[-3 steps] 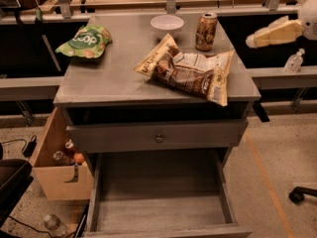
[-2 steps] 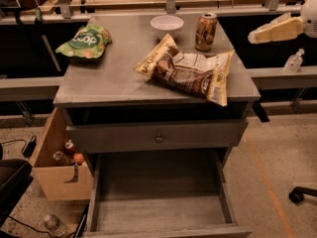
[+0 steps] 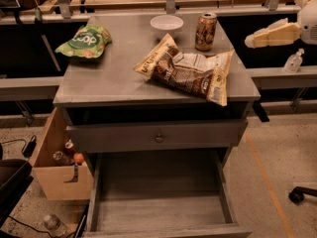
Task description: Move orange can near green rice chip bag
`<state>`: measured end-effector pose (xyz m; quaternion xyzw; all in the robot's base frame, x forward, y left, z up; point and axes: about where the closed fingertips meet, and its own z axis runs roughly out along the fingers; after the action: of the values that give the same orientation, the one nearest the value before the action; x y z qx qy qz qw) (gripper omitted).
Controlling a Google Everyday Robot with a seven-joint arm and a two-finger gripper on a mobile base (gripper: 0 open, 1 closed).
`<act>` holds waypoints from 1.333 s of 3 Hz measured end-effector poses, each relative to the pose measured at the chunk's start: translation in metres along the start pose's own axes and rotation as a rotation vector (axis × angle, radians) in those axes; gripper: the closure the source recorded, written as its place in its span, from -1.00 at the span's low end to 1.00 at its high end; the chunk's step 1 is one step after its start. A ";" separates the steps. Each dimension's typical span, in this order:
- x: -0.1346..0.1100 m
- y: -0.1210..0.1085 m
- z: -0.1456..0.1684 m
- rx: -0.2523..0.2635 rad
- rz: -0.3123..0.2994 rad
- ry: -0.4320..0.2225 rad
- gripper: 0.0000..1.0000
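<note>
tabletop [image 3: 114, 83]: carries everything.
tan chip bag [image 3: 190, 71]: sprawls between can and green bag; a low carry could snag it.
green rice chip bag [image 3: 84, 41]: far-left corner.
gripper [image 3: 253, 38]: off the right edge, clear of the can; jaws spread.
white bowl [image 3: 167, 24]: near the likely path, easily knocked.
orange can [image 3: 206, 31]: upright, back right; a sideways bump could tip it.
</note>
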<state>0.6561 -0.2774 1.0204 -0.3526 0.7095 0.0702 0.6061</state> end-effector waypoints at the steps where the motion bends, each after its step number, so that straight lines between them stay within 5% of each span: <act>1: 0.002 0.002 0.042 -0.049 0.084 -0.077 -1.00; 2: 0.019 -0.012 0.097 -0.095 0.187 -0.149 -1.00; 4: 0.038 -0.025 0.149 -0.113 0.275 -0.190 -1.00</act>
<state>0.7908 -0.2337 0.9563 -0.2775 0.6856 0.2249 0.6343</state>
